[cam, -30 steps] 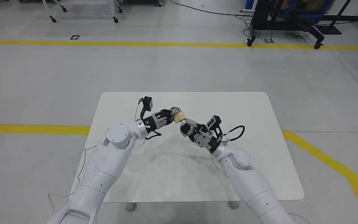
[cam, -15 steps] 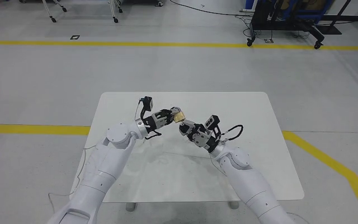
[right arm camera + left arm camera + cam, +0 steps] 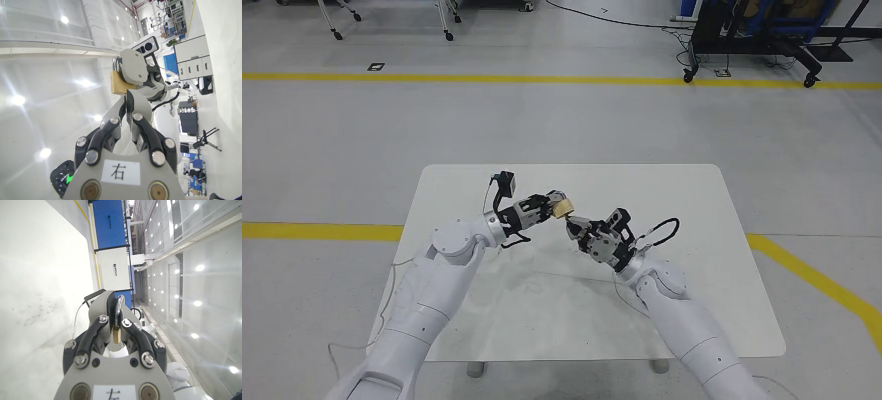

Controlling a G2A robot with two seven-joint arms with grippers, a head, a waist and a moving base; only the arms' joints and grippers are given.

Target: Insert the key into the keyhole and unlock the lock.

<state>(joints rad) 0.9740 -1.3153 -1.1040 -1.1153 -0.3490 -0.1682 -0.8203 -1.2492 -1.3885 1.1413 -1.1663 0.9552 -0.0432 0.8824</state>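
A brass padlock (image 3: 561,208) hangs above the middle of the white table (image 3: 692,200), with my left gripper (image 3: 553,205) shut on it. In the left wrist view its brass body (image 3: 116,335) sits edge-on between the fingers (image 3: 98,308), the silver shackle (image 3: 120,305) towards their tips. My right gripper (image 3: 573,230) is just below and right of the lock, its fingers shut. In the right wrist view its tips (image 3: 126,95) meet the underside of the padlock (image 3: 118,84). The key is pinched between them and almost wholly hidden.
Both arms meet over the table's centre, lifted off the surface. A black cable (image 3: 662,232) loops by the right wrist. The table's rounded edge (image 3: 742,230) and the floor with a yellow line (image 3: 322,231) lie beyond.
My right wrist has turned slightly. The left arm and the lock have stayed where they were.
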